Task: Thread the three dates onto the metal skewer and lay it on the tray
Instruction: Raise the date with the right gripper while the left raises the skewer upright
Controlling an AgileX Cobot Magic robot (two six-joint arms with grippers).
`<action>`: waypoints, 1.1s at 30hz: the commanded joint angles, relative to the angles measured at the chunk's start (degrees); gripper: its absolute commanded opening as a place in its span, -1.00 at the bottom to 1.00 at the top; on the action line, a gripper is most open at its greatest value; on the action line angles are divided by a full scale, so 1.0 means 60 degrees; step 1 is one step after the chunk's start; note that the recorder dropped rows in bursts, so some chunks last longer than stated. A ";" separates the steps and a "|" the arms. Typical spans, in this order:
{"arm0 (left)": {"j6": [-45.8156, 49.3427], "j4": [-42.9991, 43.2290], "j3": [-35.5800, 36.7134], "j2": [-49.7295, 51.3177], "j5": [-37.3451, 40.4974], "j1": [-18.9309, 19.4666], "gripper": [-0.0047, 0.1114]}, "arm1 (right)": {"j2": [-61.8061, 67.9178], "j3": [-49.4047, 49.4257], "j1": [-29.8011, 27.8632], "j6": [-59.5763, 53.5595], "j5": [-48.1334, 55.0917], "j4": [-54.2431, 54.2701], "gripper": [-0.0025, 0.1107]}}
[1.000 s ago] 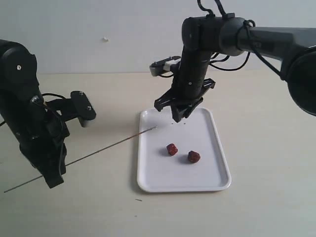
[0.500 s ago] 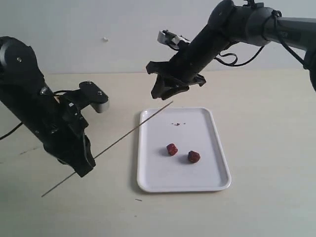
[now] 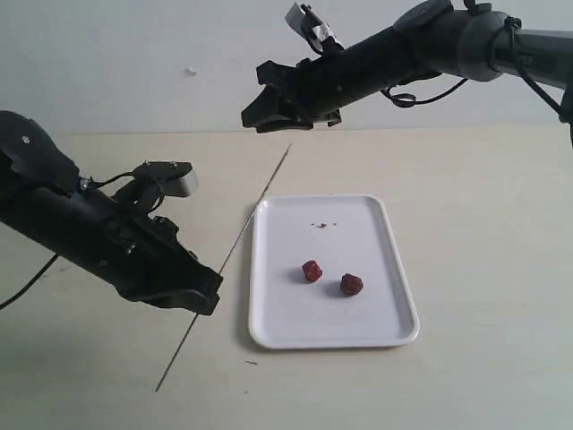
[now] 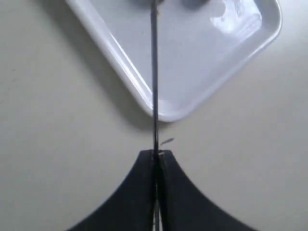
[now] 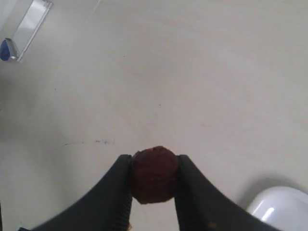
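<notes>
My left gripper (image 3: 204,301) is shut on the metal skewer (image 3: 255,206), a thin grey rod that slants up from the table's front towards the far side. In the left wrist view the skewer (image 4: 155,72) runs out of the closed fingertips (image 4: 155,155) over the tray's corner (image 4: 144,98). My right gripper (image 3: 253,114) hangs high behind the tray, just beyond the skewer's far tip. It is shut on one dark red date (image 5: 154,179), gripped between both fingers (image 5: 120,192). Two more dates (image 3: 312,270) (image 3: 351,284) lie on the white tray (image 3: 394,331).
A few dark crumbs (image 3: 322,225) lie near the tray's far end. A small dark fleck (image 3: 252,363) sits on the beige table in front of the tray. The left arm's body (image 3: 81,228) stretches low across the table's left side.
The left arm has swung right, turning the skewer steeper so its tip points at the right gripper. The right gripper has risen off the tray, up and to the left.
</notes>
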 commanded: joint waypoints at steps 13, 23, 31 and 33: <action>0.6592 -0.8090 0.1687 -0.0036 0.0597 0.0018 -0.92 | -0.0092 0.0149 -0.0941 -0.1384 0.1356 0.3221 -0.43; 0.6671 -0.8668 0.1687 -0.0036 0.0825 0.0018 -0.92 | -0.0092 0.0913 -0.0936 -0.1861 0.1957 0.5254 -0.43; 0.6691 -0.8668 0.1670 -0.0036 0.0843 0.0018 -0.92 | -0.0092 0.0913 -0.0936 -0.1955 0.1980 0.5586 -0.43; 0.6624 -0.8668 0.1670 -0.0036 0.0843 0.0018 -0.92 | -0.0092 0.0913 -0.0936 -0.1955 0.2045 0.5745 -0.43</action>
